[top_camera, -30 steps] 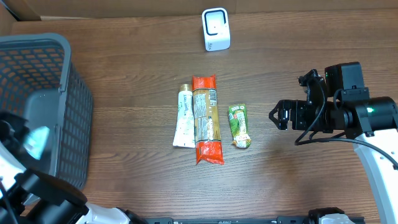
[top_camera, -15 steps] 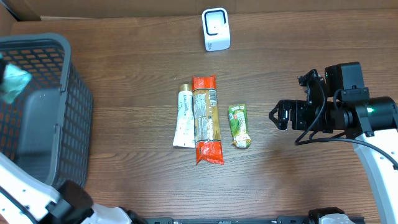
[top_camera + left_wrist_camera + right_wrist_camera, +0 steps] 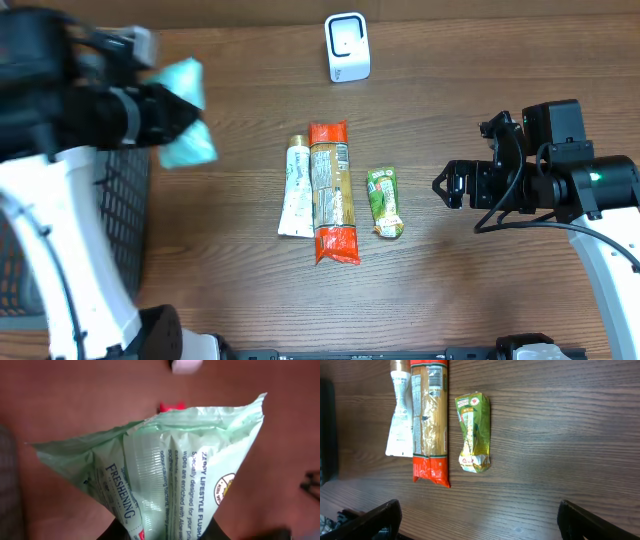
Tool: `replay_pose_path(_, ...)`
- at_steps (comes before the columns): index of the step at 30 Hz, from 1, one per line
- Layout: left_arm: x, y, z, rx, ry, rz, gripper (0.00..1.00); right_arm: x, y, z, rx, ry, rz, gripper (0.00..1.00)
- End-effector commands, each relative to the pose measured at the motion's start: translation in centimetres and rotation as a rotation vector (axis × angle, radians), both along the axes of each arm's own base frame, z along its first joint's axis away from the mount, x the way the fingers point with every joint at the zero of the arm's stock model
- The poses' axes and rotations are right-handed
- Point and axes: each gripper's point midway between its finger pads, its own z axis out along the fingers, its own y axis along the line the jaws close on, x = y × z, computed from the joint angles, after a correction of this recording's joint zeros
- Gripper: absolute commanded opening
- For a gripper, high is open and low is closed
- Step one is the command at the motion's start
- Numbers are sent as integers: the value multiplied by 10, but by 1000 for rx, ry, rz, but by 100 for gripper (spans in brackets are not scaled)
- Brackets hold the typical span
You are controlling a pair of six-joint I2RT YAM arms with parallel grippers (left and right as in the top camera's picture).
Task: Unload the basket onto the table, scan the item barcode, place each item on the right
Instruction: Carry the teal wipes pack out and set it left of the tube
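the left gripper (image 3: 160, 112) is clamped on a pale green soft plastic pack of wipes (image 3: 187, 112), fingers pinched close on its lower end, and holds it in the air above the table near the top edge of the dark grey plastic mesh basket (image 3: 125, 210). the pack is blurred in the overhead view, but its long axis seems to run away from the robot, roughly in line with the table's depth. in the left wrist view the pack (image 3: 165, 470) fans out from the grip with a printed face toward the camera. no barcode shows there, so i cannot tell which side carries it.

the white box-shaped scanner (image 3: 347, 47) stands at the far edge of the table, to the right of the pack and a little further out, well apart from it. the left arm has the pack and is about to set it down on the table, left of the white tube.

the right gripper (image 3: 450, 186) hangs over bare wood on the right with its fingers wide apart and nothing between them.

count: one wipes pack, one scanner, one basket. three items lie side by side mid-table: one white squeeze tube with a gold cap (image 3: 295, 188), one long clear pasta packet with orange ends (image 3: 332, 190), one small green foil packet (image 3: 384, 201).
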Motion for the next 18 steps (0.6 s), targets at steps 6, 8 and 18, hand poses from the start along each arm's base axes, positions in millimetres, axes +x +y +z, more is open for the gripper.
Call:
replay_pose_path(6, -1, -19, -128, 273, 331, 111, 8, 4, 2, 4, 4, -27, 7, 100)
replay_pose_path(8, -1, -18, -156, 304, 367, 147, 10, 4, 2, 4, 3, -25, 7, 100)
replay_pose_path(18, -4, -19, -289, 281, 381, 218, 17, 3, 2, 4, 3, -22, 7, 100)
